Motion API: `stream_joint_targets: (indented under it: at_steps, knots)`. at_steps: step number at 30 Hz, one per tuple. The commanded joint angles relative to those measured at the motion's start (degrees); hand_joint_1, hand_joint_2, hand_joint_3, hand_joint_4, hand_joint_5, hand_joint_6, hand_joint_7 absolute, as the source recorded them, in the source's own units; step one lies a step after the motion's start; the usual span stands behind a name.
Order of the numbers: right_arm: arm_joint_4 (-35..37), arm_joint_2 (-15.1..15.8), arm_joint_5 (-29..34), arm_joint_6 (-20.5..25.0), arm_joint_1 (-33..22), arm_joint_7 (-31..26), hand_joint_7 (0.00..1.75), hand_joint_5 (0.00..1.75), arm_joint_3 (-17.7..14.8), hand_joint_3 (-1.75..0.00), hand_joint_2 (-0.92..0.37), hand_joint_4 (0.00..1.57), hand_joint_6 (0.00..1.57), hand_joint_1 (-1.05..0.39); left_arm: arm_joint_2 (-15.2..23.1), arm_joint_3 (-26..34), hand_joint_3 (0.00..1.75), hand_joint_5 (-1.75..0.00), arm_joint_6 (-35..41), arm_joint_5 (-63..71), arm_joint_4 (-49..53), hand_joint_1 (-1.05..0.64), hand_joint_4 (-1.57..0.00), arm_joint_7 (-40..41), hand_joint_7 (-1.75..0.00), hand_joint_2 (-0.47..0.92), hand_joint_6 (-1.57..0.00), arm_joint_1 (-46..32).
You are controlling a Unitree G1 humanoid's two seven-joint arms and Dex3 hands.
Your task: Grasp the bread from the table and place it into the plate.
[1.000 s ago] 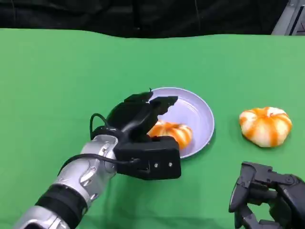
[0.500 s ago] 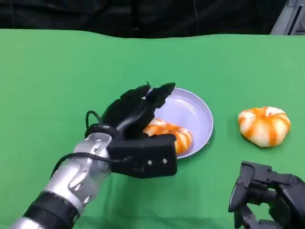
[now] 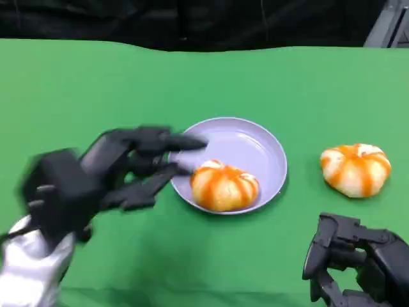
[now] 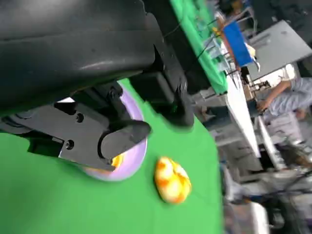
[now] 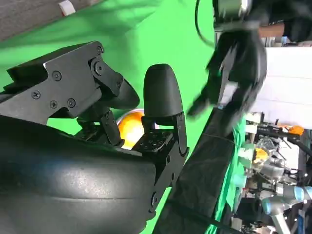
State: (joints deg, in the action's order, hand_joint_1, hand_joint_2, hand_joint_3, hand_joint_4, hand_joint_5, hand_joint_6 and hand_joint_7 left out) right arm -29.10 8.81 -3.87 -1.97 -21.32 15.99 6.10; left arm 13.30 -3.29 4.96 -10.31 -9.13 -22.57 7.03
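An orange-and-white striped bread roll [image 3: 223, 185] lies inside the lavender plate [image 3: 259, 148] at the table's middle. My left hand [image 3: 131, 164] is blurred, hanging to the left of the plate with its fingers spread and nothing in them; its fingertips reach the plate's left rim. A second striped bread roll [image 3: 356, 167] sits on the green cloth to the right of the plate. My right hand [image 3: 358, 262] rests low at the front right, holding nothing. The left wrist view shows the plate [image 4: 132, 155] and the second roll [image 4: 171, 179].
The green cloth [image 3: 77, 89] covers the whole table, with a black backdrop behind its far edge. In the left wrist view a person in a grey top [image 4: 287, 97] and cluttered benches stand beyond the table.
My left hand has let go of the bread in the plate and pulled back to the left and toward me. The roll now lies uncovered. The right hand has not moved.
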Motion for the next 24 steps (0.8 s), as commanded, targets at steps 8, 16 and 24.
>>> stream_joint_targets:
  at_steps: [8,16,24]
  knots:
    - [3.3,0.4,-0.2,-0.7,1.9,-0.5,1.50,1.75,-1.0,-1.01,-0.66,0.73,0.71,-0.01,5.9,11.6,1.26,-1.75,5.1,-14.8,-12.2,0.05,-0.91,-9.0,-1.74,0.62,-0.72,-22.2]
    - [7.3,0.8,-1.6,-3.7,3.6,1.0,1.49,1.75,-2.6,-1.00,-0.68,0.73,0.71,0.01,4.0,15.0,1.23,-1.75,1.9,-16.1,-8.0,0.03,-0.91,-10.1,-1.74,0.62,-0.71,-26.2]
    - [7.9,0.9,-1.8,-4.1,3.7,1.5,1.49,1.75,-3.1,-1.00,-0.67,0.75,0.72,0.02,3.0,15.4,1.22,-1.75,2.2,-16.5,-6.4,0.04,-0.94,-9.7,-1.72,0.62,-0.74,-25.4]
